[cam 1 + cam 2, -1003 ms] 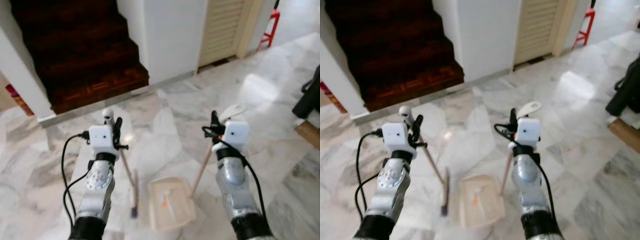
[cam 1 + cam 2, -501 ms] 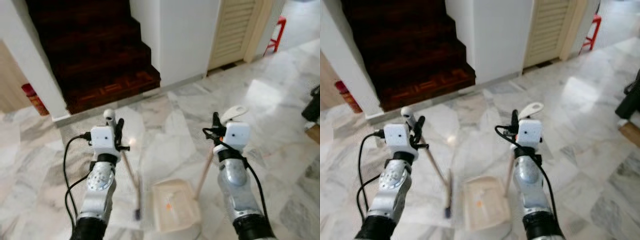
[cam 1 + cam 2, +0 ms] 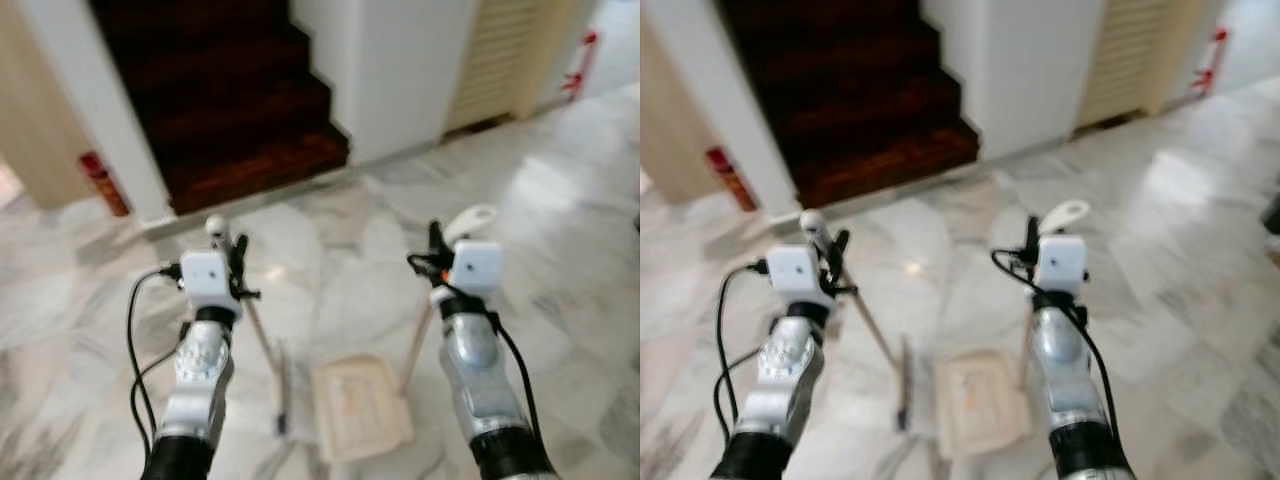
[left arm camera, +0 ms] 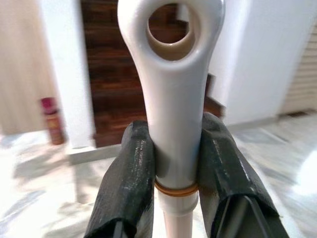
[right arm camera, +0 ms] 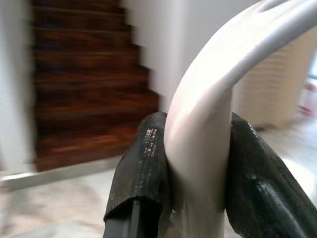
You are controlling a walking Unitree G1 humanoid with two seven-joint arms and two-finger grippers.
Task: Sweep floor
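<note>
In the left eye view, the whole scene is sliding toward the 3 o'clock side compared with a second ago: the dark wooden staircase [image 3: 235, 95] is now sitting near 12 o'clock, a red cylinder [image 3: 103, 182] and a tan wall are coming into view at 10 o'clock, and the picture is blurring. That shift belongs to the camera, so the robot is judged to be turning to its left, while broom and dustpan are keeping their places relative to the arms. For the task this reads as repositioning toward a new patch of marble floor [image 3: 330, 235] rather than an active stroke.

In the right eye view, the left gripper [image 3: 830, 250] is holding the broom [image 3: 880, 345] near its top; the pale handle is slanting down toward 5 o'clock to a dark, narrow head resting on the floor. The right gripper [image 3: 1035, 235] is holding the dustpan [image 3: 978, 400] by its long upright handle; the cream pan is lying flat at 6 o'clock, just beside the broom head, with a faint orange speck inside.

In the left wrist view, both black fingers [image 4: 131, 188] are clamping the white broom grip below its hanging hole.

In the right wrist view, the fingers [image 5: 146, 163] are pinching the curved white dustpan grip.
</note>
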